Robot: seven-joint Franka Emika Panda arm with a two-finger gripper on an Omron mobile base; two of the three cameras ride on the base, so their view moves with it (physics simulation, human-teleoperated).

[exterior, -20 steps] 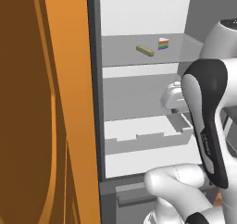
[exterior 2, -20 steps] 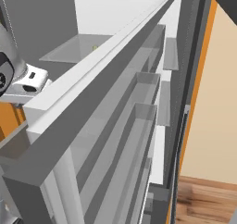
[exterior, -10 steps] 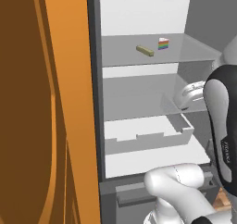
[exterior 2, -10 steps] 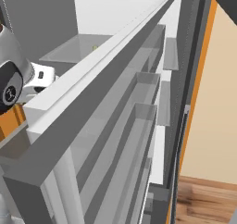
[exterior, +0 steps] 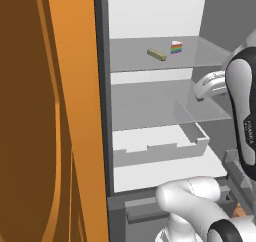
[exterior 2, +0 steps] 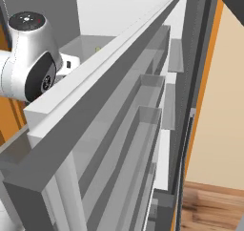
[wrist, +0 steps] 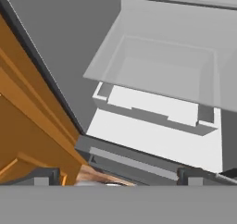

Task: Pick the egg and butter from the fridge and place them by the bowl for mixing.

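While the tall grey fridge (exterior: 150,111) stands open, the jaws are fully apart and empty, so nothing is fetched yet; the olive-yellow butter stick (exterior: 156,55) lies above them, on the top shelf.

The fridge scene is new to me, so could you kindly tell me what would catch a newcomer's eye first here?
The fridge stands open, its white inside bright against the orange cupboard to its left. On the top shelf the olive-yellow butter lies beside a rainbow-striped cake slice. Lower down sits the white drawer tray, with the robot's white arm rising at the right.
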